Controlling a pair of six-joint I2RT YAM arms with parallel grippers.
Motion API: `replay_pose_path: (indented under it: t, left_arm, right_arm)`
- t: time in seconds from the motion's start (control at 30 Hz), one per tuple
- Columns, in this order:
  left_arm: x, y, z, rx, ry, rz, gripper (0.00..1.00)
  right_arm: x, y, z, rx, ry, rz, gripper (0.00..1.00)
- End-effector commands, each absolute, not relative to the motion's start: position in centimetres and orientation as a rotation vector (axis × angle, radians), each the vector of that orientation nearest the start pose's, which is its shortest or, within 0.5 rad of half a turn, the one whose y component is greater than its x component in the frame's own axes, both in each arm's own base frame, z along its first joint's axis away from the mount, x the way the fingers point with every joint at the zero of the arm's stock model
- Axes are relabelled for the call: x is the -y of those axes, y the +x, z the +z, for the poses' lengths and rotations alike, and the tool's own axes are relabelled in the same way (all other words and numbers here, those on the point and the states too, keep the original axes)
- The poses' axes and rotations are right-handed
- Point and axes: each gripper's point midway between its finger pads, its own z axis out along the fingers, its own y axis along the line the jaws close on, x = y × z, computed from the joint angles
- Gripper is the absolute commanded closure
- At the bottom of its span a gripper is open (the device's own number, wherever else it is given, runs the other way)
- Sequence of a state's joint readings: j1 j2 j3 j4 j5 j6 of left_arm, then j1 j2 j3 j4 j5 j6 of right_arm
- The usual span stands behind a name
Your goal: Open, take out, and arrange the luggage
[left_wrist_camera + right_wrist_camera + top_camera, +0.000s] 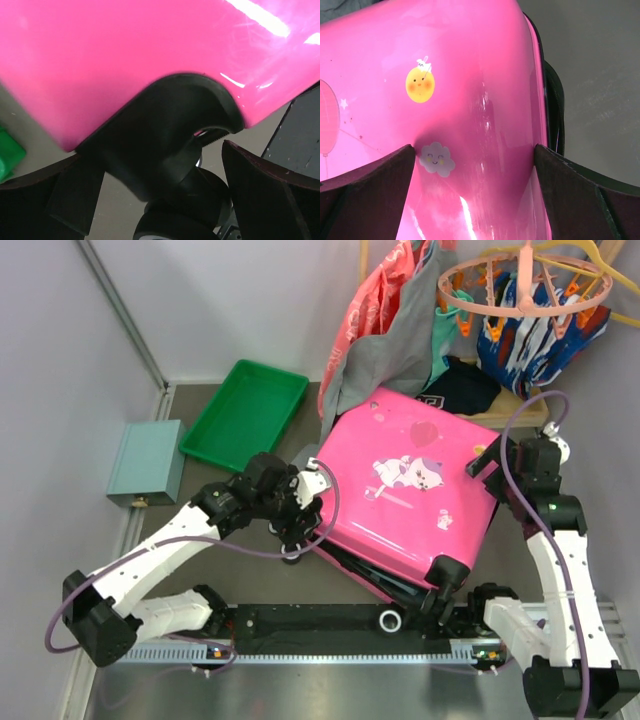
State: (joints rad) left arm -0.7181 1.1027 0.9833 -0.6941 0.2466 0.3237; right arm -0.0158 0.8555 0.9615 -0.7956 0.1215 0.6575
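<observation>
Pink luggage barely ajar, interior hidden, left and right jaws spread wide

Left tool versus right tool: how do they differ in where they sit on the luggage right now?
Left tool sits at the luggage's left near corner; right tool at its right edge. Between the left tool's fingers is a black wheel housing; between the right tool's, pink stickered shell. Both stand open.

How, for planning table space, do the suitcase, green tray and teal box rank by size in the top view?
Largest to smallest:
1. suitcase, clearly the biggest
2. green tray
3. teal box, somewhat smaller than the tray
</observation>
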Motion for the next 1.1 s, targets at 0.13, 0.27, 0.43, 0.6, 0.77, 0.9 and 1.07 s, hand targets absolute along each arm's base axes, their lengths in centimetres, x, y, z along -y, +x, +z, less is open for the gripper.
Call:
replay_pose_path:
  t: [0.13,0.27,0.43,0.6,0.77,0.9,1.07]
  left_arm:
    - [23.0,20.9,16.7,-2.005,1.344,-0.509,0.51]
    - [23.6,19.9,16.9,-1.996,1.375,-0.581,1.0]
    - [23.5,21.3,19.2,-1.95,1.299,-0.562,1.0]
    - [23.4,24.5,26.7,-1.776,1.149,-0.498,1.0]
    - [23.9,25.9,30.5,-1.703,1.107,-0.498,1.0]
    - [23.5,27.6,30.7,-1.691,1.073,-0.46,1.0]
    - [23.0,29.7,30.4,-1.706,1.024,-0.462,1.0]
  right_arm:
    - [-1.3,23.9,15.0,-2.33,0.78,0.203,0.01]
    - [-2.1,24.2,15.1,-2.327,0.731,0.263,0.01]
    - [-2.0,24.0,15.0,-2.337,0.701,0.252,0.01]
    - [-3.4,24.1,15.4,-2.311,0.673,0.374,0.01]
    - [-4.1,22.7,18.8,-2.24,0.512,0.382,0.01]
    - [-5.7,20.9,23.5,-2.146,0.192,0.406,0.03]
    - [-9.5,18.3,31.9,-1.878,-0.209,0.57,0.1]
